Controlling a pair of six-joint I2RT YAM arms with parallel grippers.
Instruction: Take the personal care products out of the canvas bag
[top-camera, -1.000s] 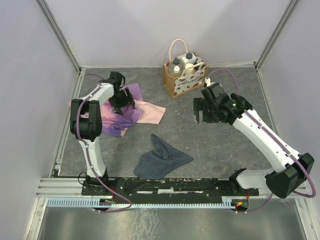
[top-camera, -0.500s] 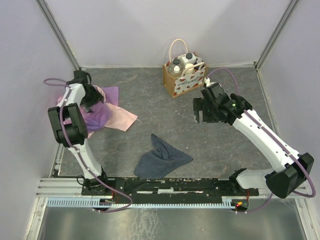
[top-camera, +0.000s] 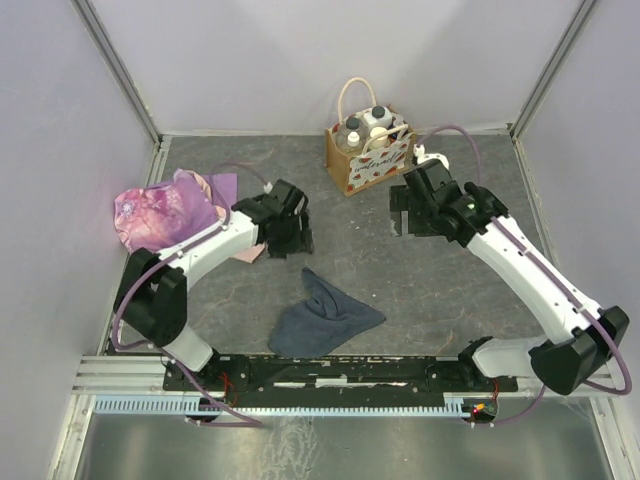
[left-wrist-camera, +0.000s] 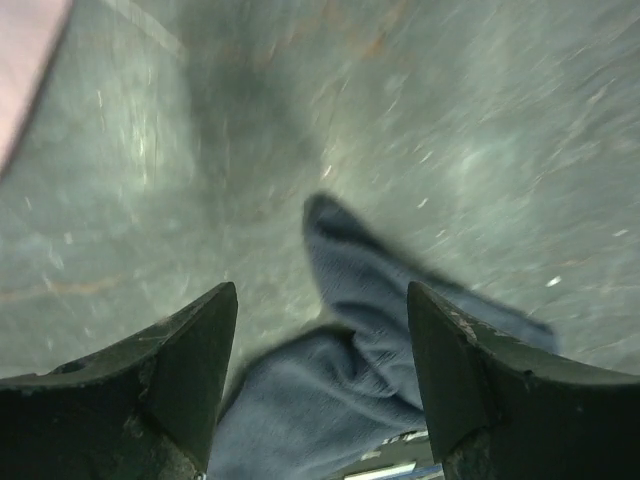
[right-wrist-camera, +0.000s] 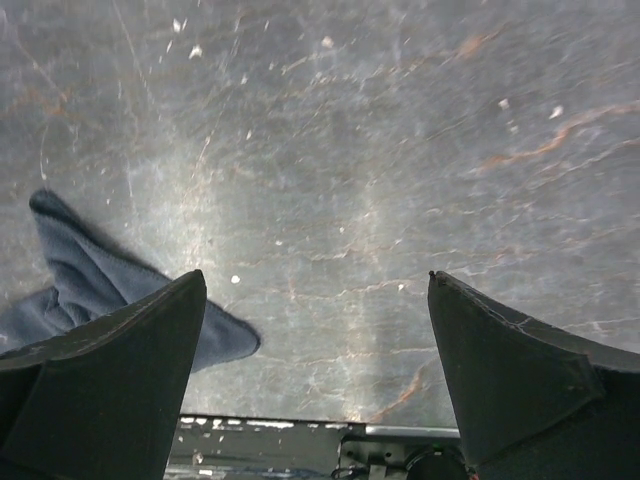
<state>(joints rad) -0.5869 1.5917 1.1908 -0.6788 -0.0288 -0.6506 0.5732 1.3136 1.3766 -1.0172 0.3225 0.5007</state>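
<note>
Your left jaws hanging wide open, empty, near grey-blue cloth (left-wrist-camera: 350, 390). Your right jaws spreading wide, gripping nothing, over bench (right-wrist-camera: 400, 150). Bottles (top-camera: 366, 124) sitting in canvas bag (top-camera: 366, 168).

A dark grey mat (top-camera: 420, 290), veined with pale and rusty streaks, covers the table. Plain lavender walls (top-camera: 330, 50) rise behind the mat and at both its sides, joined by two aluminium posts (top-camera: 115, 65). Along the mat's near edge runs a metal rail (top-camera: 120, 375); nearer still lies a dull steel sheet (top-camera: 330, 445). The light is soft and even.
</note>
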